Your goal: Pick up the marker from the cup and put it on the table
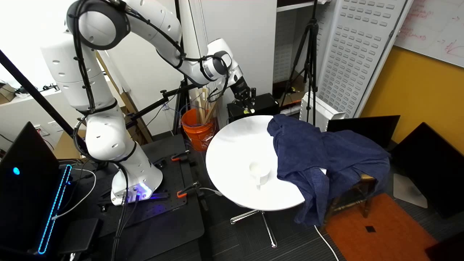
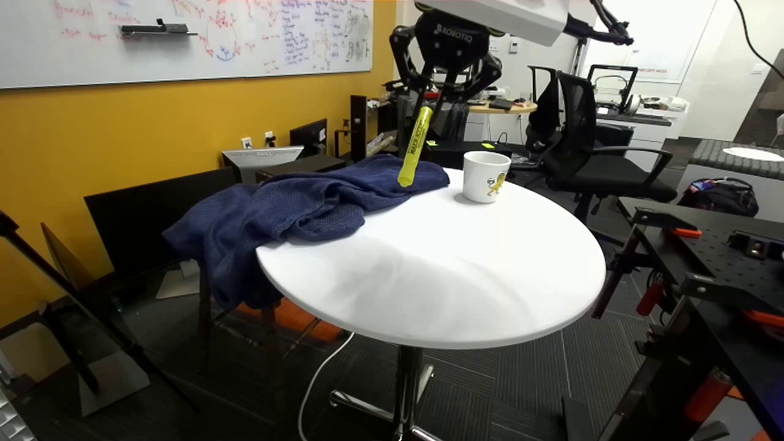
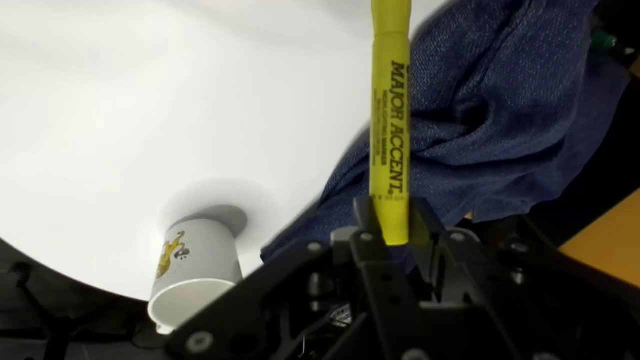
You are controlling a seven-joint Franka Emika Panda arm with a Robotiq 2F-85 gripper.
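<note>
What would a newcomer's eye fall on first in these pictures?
Probably the bright yellow marker, held in the air by the gripper. Next would likely come the dark blue cloth draped over the edge of the round white table, and the white cup standing upright on that table.

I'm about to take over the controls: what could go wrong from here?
Wrong landing spot: in the wrist view the marker lines up with the edge of the blue cloth, so it might drop onto cloth rather than bare table.
Pivoting: the gripper holds the marker near one end, tilted, so it might swing when its free end touches down.
Knocking: the cup stands upright on the same table, so a low sideways move might tip it.
</note>
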